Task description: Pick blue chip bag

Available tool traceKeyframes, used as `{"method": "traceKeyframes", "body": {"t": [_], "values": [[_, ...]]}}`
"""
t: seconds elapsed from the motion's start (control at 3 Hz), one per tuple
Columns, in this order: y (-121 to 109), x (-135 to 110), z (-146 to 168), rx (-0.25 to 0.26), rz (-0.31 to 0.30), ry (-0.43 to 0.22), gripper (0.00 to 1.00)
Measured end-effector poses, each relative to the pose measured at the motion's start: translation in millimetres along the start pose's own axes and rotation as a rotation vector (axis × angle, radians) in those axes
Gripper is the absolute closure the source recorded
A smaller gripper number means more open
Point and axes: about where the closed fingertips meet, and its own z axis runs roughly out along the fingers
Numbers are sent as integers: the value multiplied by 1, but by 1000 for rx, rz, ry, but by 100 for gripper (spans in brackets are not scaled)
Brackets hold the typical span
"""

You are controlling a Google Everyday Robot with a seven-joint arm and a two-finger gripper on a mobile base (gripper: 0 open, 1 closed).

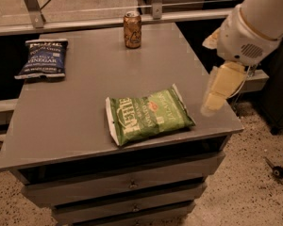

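The blue chip bag [42, 59], dark navy with white "VINEGAR" lettering, lies flat at the far left corner of the grey table [85, 102]. My gripper [207, 76] hangs from the white arm over the table's right edge, far to the right of the blue bag. Its two cream fingers [220, 84] stand apart, open and empty. It is just right of the green Kettle bag [148, 115].
A brown soda can [132, 29] stands upright at the table's far edge, middle. The green Kettle bag lies near the front edge. The table has drawers [127, 185] below. A rail [85, 22] runs behind the table. Speckled floor lies to the right.
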Motion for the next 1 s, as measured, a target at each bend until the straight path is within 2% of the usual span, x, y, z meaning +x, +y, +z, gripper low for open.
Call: {"method": "traceKeyframes", "body": {"t": [0.33, 0.67, 1.0], "values": [[-22, -57, 30, -12, 1, -146, 0], [-37, -118, 45, -37, 22, -298, 0], [-37, -118, 45, -37, 22, -298, 0]]}}
